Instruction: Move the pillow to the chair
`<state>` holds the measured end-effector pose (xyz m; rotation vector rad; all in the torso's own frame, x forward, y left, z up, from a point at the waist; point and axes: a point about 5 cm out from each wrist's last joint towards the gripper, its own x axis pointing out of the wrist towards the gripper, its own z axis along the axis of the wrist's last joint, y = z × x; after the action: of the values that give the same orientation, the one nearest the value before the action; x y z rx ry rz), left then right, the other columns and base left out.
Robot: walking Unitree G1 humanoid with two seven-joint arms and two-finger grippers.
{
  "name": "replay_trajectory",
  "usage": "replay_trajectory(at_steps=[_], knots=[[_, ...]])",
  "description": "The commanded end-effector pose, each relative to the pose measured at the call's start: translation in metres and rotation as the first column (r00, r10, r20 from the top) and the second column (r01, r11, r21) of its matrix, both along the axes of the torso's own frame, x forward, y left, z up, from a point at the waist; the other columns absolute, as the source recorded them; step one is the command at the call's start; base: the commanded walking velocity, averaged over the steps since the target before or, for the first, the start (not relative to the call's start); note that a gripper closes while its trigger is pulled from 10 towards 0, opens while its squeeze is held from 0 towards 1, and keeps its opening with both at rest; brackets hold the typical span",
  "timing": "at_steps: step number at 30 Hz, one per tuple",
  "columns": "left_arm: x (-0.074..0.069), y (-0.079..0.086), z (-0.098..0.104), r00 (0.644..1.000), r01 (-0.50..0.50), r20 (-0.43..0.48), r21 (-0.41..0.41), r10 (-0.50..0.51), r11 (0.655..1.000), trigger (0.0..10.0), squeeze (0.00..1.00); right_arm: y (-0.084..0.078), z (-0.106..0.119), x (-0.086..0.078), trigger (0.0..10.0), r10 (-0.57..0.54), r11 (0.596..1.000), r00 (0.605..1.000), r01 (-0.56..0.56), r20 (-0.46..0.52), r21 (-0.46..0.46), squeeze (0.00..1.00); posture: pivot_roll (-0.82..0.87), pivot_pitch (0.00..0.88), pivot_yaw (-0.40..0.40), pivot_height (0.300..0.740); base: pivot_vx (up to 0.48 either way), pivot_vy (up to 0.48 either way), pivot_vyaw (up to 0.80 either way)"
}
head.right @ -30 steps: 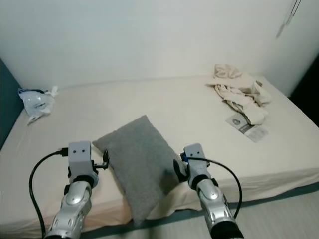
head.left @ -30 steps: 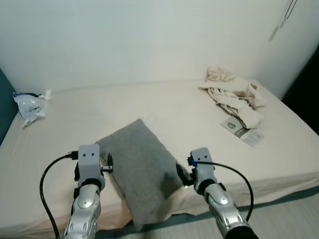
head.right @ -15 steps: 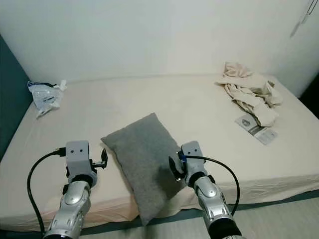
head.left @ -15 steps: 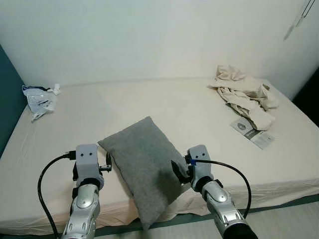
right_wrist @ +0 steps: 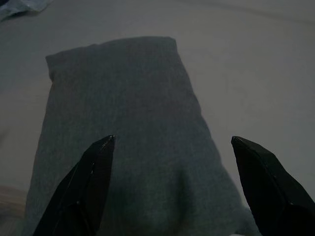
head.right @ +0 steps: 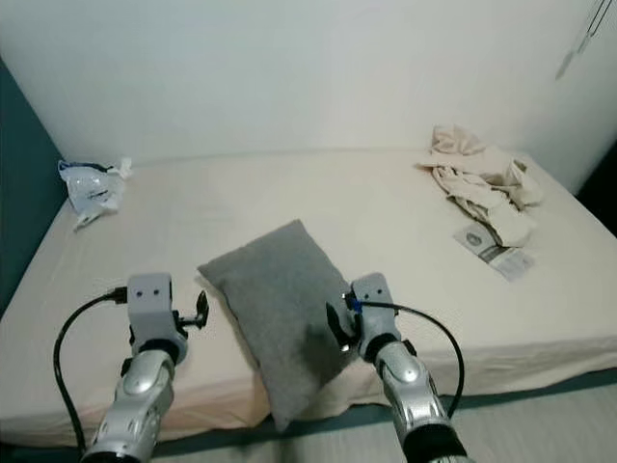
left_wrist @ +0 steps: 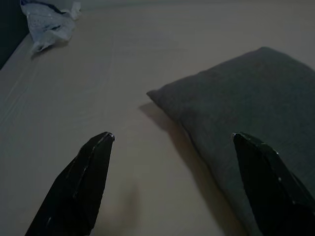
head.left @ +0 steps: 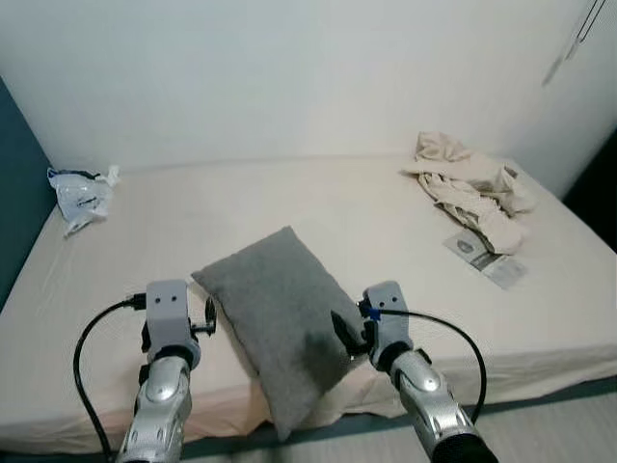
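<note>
Grey and soft-looking, the pillow (head.left: 280,328) lies at an angle on the near part of the bed (head.left: 289,207), one corner hanging over the bed's front edge.

The right tool (right_wrist: 178,183) has its two black fingers spread wide, and in the right wrist view the pillow's near end sits in the gap between them; the fingers hold nothing, and whether they touch the fabric cannot be made out. From the head camera this tool sits at the pillow's right edge, close against it.

The left tool (left_wrist: 174,182) is also spread wide and empty. It hovers just beside the pillow's left edge: one finger (left_wrist: 78,184) is over bare sheet, the other (left_wrist: 270,182) over the pillow's grey cover, with the pillow's far corner ahead of them.

So the pillow lies between the two tools, left arm on one flank and right arm on the other.

Farther off, a crumpled plastic bag (head.left: 79,193) rests at the bed's far left corner. A heap of cream clothes (head.left: 468,183) lies at the far right, with a printed paper packet (head.left: 484,256) just in front of it. A white wall (head.left: 289,77) stands behind the bed.
</note>
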<state>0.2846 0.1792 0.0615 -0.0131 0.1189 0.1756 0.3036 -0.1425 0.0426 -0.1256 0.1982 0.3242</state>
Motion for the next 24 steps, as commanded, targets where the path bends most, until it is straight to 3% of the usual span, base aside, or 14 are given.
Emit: replay_trajectory(at_steps=[1, 11, 16, 17, 19, 22, 23, 24], knots=[[-0.002, 0.004, -0.007, 0.999, -0.012, -0.040, -0.013, 0.012, 1.000, 10.0, 0.00, -0.003, -0.005, -0.002, 10.0, -0.016, 1.000, 0.999, 0.017, -0.030, 0.005, 0.00, 0.04, 0.079, -0.003, 0.625, 0.000, 0.000, 0.00], [0.001, 0.006, -0.004, 0.999, 0.000, -0.040, -0.015, 0.000, 1.000, 10.0, 0.00, -0.003, -0.002, 0.000, 10.0, -0.033, 0.999, 0.999, 0.033, -0.014, 0.007, 0.00, 0.04, 0.078, 0.005, 0.615, 0.000, 0.000, 0.00], [0.002, 0.004, -0.004, 0.998, 0.036, -0.051, -0.143, -0.044, 0.989, 10.0, 0.00, -0.002, 0.009, 0.004, 10.0, -0.029, 0.997, 0.999, 0.026, 0.039, 0.071, 0.00, 0.05, 0.087, 0.010, 0.590, 0.000, 0.000, 0.00], [0.003, 0.005, -0.001, 0.998, 0.044, -0.034, -0.220, -0.053, 0.974, 10.0, 0.00, -0.002, 0.020, 0.007, 10.0, -0.026, 0.994, 0.996, 0.016, 0.089, 0.104, 0.00, 0.05, 0.092, 0.011, 0.590, 0.000, 0.000, 0.00], [0.004, 0.006, 0.000, 0.998, 0.049, -0.028, -0.246, -0.057, 0.968, 10.0, 0.00, -0.002, 0.024, 0.008, 10.0, -0.026, 0.993, 0.994, 0.013, 0.109, 0.118, 0.00, 0.05, 0.092, 0.011, 0.590, 0.000, 0.000, 0.00], [0.008, 0.005, 0.002, 0.993, 0.098, -0.020, -0.403, -0.116, 0.910, 10.0, 0.00, -0.007, 0.036, 0.011, 10.0, -0.043, 0.986, 0.987, 0.017, 0.153, 0.167, 0.00, 0.05, 0.100, 0.014, 0.575, 0.000, 0.000, 0.00], [0.010, 0.004, 0.002, 0.988, 0.125, -0.015, -0.499, -0.152, 0.858, 10.0, 0.00, -0.011, 0.039, 0.013, 10.0, -0.049, 0.987, 0.986, 0.024, 0.157, 0.159, 0.00, 0.05, 0.107, 0.018, 0.565, 0.000, 0.000, 0.00], [0.010, 0.004, 0.002, 0.988, 0.125, -0.015, -0.499, -0.152, 0.858, 10.0, 0.00, -0.011, 0.039, 0.013, 10.0, -0.049, 0.987, 0.986, 0.024, 0.157, 0.159, 0.00, 0.05, 0.107, 0.018, 0.565, 0.000, 0.000, 0.00]])
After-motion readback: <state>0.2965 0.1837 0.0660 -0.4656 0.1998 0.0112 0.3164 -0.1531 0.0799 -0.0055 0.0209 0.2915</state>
